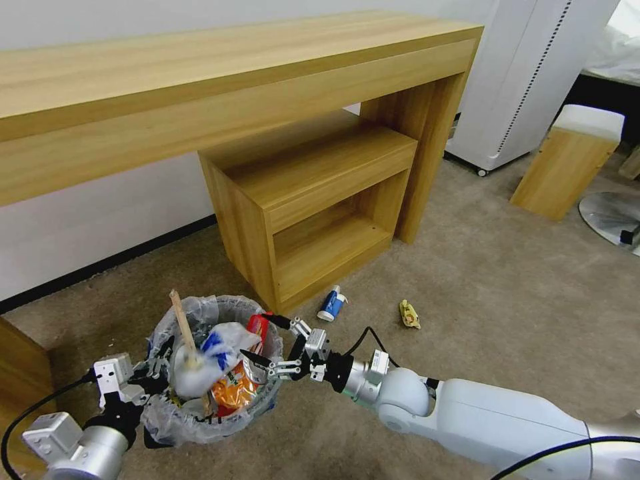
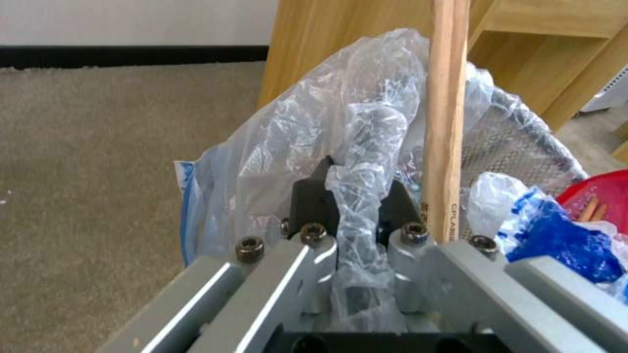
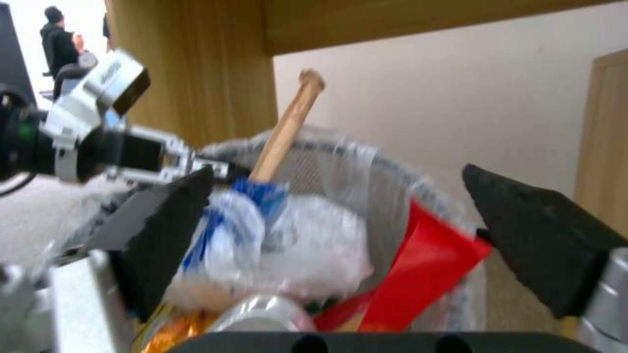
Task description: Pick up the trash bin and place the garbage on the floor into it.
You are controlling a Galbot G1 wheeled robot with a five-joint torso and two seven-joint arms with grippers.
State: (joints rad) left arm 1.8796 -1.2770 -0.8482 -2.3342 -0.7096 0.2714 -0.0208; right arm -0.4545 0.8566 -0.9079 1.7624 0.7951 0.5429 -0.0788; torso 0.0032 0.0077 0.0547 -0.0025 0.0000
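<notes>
A bin (image 1: 213, 373) nearly brimming with litter sits on the carpet (image 1: 507, 293) before a wooden desk (image 1: 220, 80), the left gripper (image 1: 155, 375) pinching its bagged rim on the left side. The right gripper (image 1: 267, 341) hovers over the bin's right edge, jaws spread wide and holding nothing, above a red wrapper (image 1: 259, 327). A stick (image 1: 181, 320) juts from the pile. Beyond the bin, to the right, a small bottle (image 1: 331, 304) and a yellow scrap (image 1: 409, 314) lie on the carpet, uncollected. Judged from here, the job goes best if the left grip stays firm and the bin level, and the right arm clears the rim without snagging the bag.
</notes>
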